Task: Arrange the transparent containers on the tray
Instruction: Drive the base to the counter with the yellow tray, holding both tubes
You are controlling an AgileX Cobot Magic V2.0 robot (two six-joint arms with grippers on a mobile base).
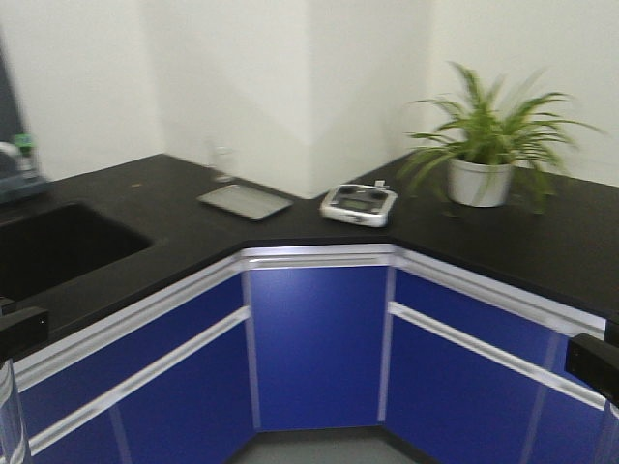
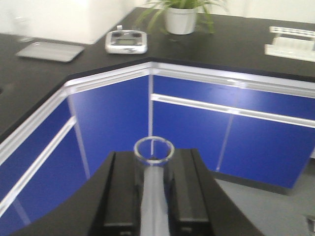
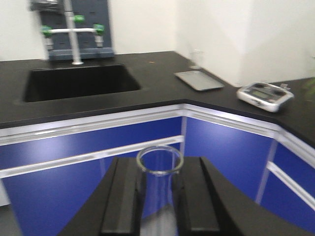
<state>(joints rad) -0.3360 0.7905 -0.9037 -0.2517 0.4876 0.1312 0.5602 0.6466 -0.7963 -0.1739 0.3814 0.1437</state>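
Observation:
In the left wrist view a clear glass test tube (image 2: pixel 154 196) stands between the black fingers, its open rim poking past the tips. My left gripper (image 2: pixel 153 158) is shut on it. The right wrist view shows the same: another transparent container (image 3: pixel 158 196) is held upright with my right gripper (image 3: pixel 159 166) shut on it. Both grippers hang in front of the blue cabinet doors, above the counter's height. In the front view only black parts of the arms show, at the lower left (image 1: pixel 21 332) and lower right (image 1: pixel 592 362) corners. The tray is out of view.
The black corner counter (image 1: pixel 290 227) carries a flat grey metal tray (image 1: pixel 245 201), a small clear beaker (image 1: pixel 223 162), a white handheld device (image 1: pixel 359 204) and a potted plant (image 1: pixel 481 179). A sink (image 3: pixel 78 81) with a faucet (image 3: pixel 74 34) lies left. A white rack (image 2: pixel 290 44) sits far right.

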